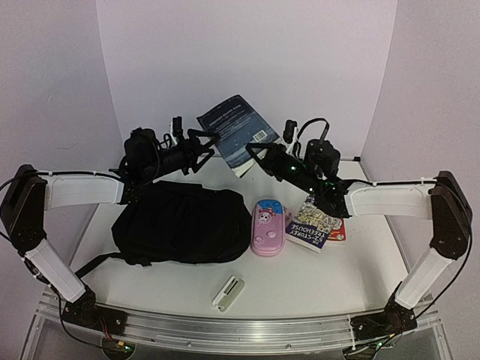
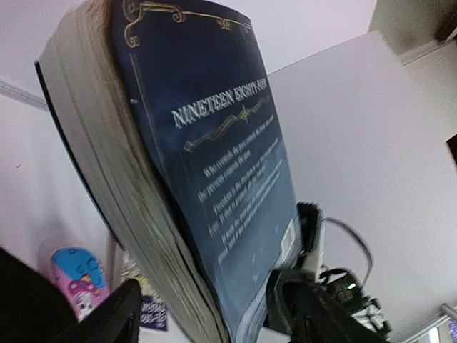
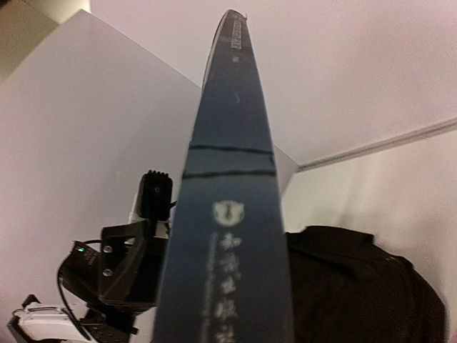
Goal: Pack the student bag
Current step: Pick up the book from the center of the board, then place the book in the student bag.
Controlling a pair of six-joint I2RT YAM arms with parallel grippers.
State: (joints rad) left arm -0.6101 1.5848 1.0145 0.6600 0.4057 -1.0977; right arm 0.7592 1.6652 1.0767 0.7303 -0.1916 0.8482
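While the blue book (image 1: 234, 129) is hanging in the air above the back of the table (image 1: 315, 281), it is sitting between the two arms. The left jaws are standing released around its lower edge: in the left wrist view one finger (image 2: 118, 314) is sitting apart from the pages, with a bare gap between them. The right jaws are looking clenched on the book's lower corner. The right wrist view is showing only the spine running up from the bottom edge, not the fingers, so that grip is a judgement. The backpack (image 1: 184, 221) is lying flat on the table, just nearer than the left arm and left of the pink pencil case (image 1: 268, 226). I cannot tell where its mouth is.

To do this well, the left arm is probably needing to back straight off without brushing the cover, since a thick book held by one corner is likely to twist. The right arm is best moving slowly and keeping the book upright, while the freed left jaws are finding and holding open the backpack.
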